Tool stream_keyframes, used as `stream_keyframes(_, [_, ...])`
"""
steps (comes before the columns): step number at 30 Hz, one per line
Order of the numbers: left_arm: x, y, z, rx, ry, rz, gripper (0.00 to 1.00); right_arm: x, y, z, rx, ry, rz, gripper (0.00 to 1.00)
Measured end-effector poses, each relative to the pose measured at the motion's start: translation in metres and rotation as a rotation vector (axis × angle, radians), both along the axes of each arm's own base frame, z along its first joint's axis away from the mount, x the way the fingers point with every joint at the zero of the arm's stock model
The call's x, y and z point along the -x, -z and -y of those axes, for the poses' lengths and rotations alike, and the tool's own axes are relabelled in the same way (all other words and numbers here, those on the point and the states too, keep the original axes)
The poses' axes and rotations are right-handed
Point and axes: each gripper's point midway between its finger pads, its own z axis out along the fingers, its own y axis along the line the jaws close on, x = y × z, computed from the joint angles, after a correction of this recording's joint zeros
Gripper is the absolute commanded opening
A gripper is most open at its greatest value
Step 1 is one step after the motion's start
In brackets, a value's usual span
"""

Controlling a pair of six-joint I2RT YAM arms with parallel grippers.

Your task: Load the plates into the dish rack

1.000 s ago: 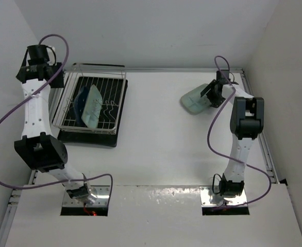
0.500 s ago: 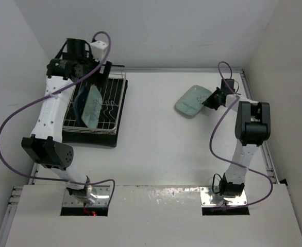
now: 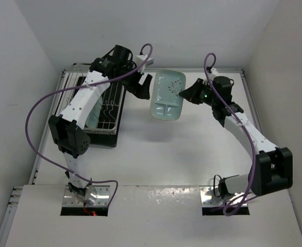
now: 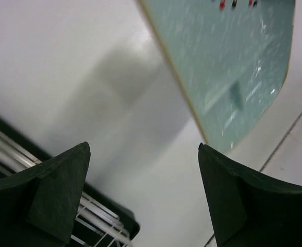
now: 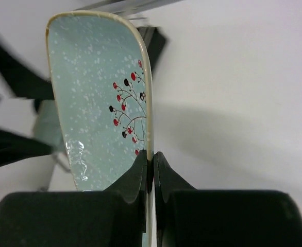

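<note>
A pale mint-green plate [image 3: 167, 96] with a small red-and-black twig print hangs tilted above the table's middle back. My right gripper [image 3: 185, 94] is shut on its right rim, and in the right wrist view the two fingers pinch that edge [image 5: 151, 154] of the plate [image 5: 91, 98]. My left gripper [image 3: 143, 86] stands wide open just left of the plate, apart from it. Between its fingers [image 4: 143, 146] is only table, with the plate [image 4: 228, 56] up to the right. The dish rack [image 3: 111, 110] sits at the left on a black tray. Another mint plate [image 3: 92, 120] stands in it, mostly hidden by my left arm.
The left arm stretches diagonally over the rack, covering most of it. The rack's wire corner and tray [image 4: 107, 218] lie under the left gripper. White walls close the table at the back and both sides. A metal rail [image 3: 254, 105] runs along the right edge.
The right gripper shut on the mint plate at the back right, lifted it and carried it left to the middle. The left arm swung from the rack's left side across to its right, opening wider.
</note>
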Motion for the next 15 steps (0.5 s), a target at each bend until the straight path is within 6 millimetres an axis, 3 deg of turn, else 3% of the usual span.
stream_keyframes(2, [0.005, 0.004, 0.014, 0.033, 0.029, -0.035, 0.9, 0.011, -0.02, -0.025, -0.049, -0.083, 0.055, 0.0])
stream_keyframes(4, [0.008, 0.006, 0.02, 0.055, 0.037, -0.061, 0.86, 0.019, -0.025, -0.04, -0.076, -0.128, 0.073, 0.0])
stream_keyframes(7, [0.009, 0.008, 0.025, 0.075, 0.034, -0.091, 0.63, 0.028, -0.024, -0.055, -0.115, -0.171, 0.059, 0.0])
stream_keyframes(8, [0.009, 0.008, 0.026, 0.082, 0.033, -0.099, 0.48, 0.031, -0.024, -0.059, -0.121, -0.179, 0.056, 0.0])
stream_keyframes(10, [0.013, 0.008, 0.028, 0.102, 0.04, -0.121, 0.33, 0.032, -0.024, -0.064, -0.131, -0.186, 0.055, 0.0])
stream_keyframes(11, [0.015, 0.008, 0.029, 0.109, 0.04, -0.131, 0.2, 0.032, -0.023, -0.065, -0.13, -0.185, 0.054, 0.0])
stream_keyframes(14, [0.015, 0.008, 0.029, 0.139, 0.019, -0.157, 0.0, 0.029, -0.013, -0.066, -0.126, -0.18, 0.035, 0.0])
stream_keyframes(15, [0.014, 0.009, 0.026, 0.143, -0.001, -0.167, 0.0, 0.029, -0.01, -0.069, -0.128, -0.191, 0.029, 0.0])
